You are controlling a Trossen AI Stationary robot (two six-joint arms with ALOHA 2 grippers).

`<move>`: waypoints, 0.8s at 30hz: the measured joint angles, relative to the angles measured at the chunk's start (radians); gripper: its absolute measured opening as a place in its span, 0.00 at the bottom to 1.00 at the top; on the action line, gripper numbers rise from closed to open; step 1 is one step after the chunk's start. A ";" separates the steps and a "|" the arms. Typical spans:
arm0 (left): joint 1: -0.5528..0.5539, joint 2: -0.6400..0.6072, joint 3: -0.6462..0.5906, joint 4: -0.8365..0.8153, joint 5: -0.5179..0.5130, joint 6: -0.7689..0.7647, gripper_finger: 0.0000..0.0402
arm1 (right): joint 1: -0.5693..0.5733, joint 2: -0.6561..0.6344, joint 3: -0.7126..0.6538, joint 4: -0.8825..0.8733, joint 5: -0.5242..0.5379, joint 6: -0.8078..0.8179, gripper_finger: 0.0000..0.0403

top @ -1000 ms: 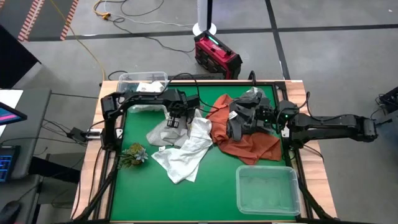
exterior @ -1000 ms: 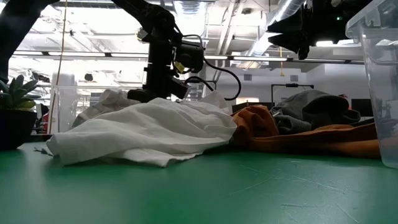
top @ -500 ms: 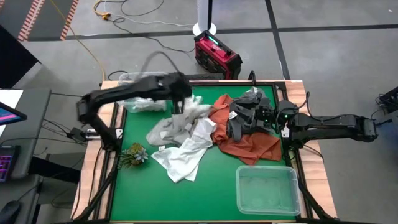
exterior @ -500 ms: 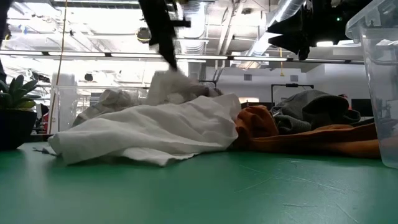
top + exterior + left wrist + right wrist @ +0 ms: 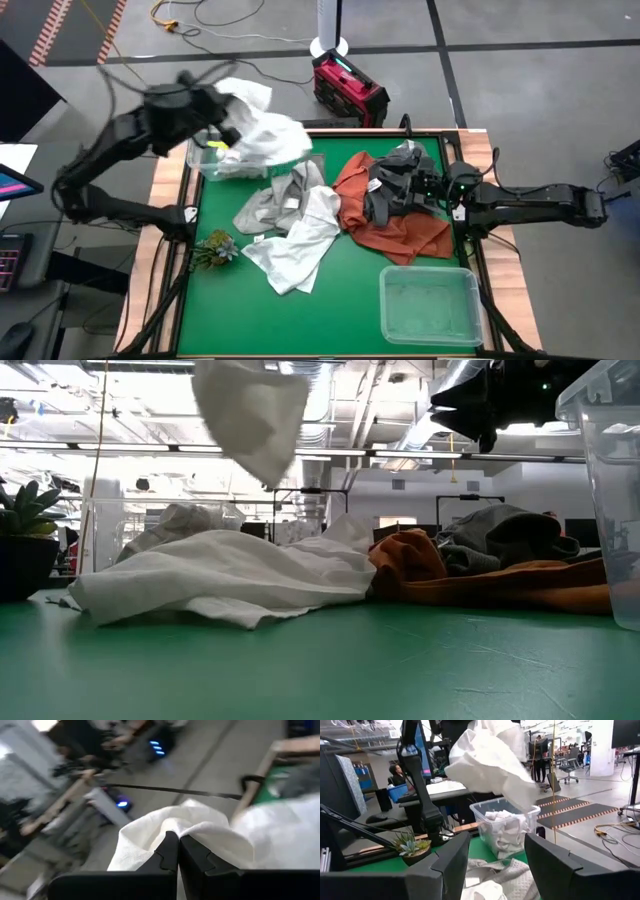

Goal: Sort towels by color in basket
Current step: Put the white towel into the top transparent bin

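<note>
Left pincer (image 5: 177,851) pinches a white towel (image 5: 262,135), lifted above the far bin (image 5: 506,828). Next: release into it. Right pincer (image 5: 495,860) spread, waiting.

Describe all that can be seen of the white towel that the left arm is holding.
The white towel is a soft, crumpled cloth, hanging in the air from the left gripper, whose jaws are shut on a fold of it. It hangs bunched above the clear bin at the table's far left corner, which already holds white cloth. It touches nothing else.

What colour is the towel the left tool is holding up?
White towel, clearest in the right wrist view.
</note>
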 joint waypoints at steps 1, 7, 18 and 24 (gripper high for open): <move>0.005 -0.018 0.000 -0.002 -0.027 -0.004 0.00 | 0.000 0.000 0.000 0.001 0.000 0.000 0.55; 0.064 -0.055 0.000 -0.072 -0.141 -0.052 0.00 | 0.000 0.000 0.000 0.002 0.000 0.001 0.55; 0.200 0.076 -0.099 -0.249 -0.211 -0.167 0.00 | 0.006 0.000 0.000 0.020 0.000 0.002 0.55; 0.225 0.173 -0.198 -0.200 -0.401 -0.024 0.00 | 0.006 0.000 0.000 0.018 -0.004 -0.004 0.55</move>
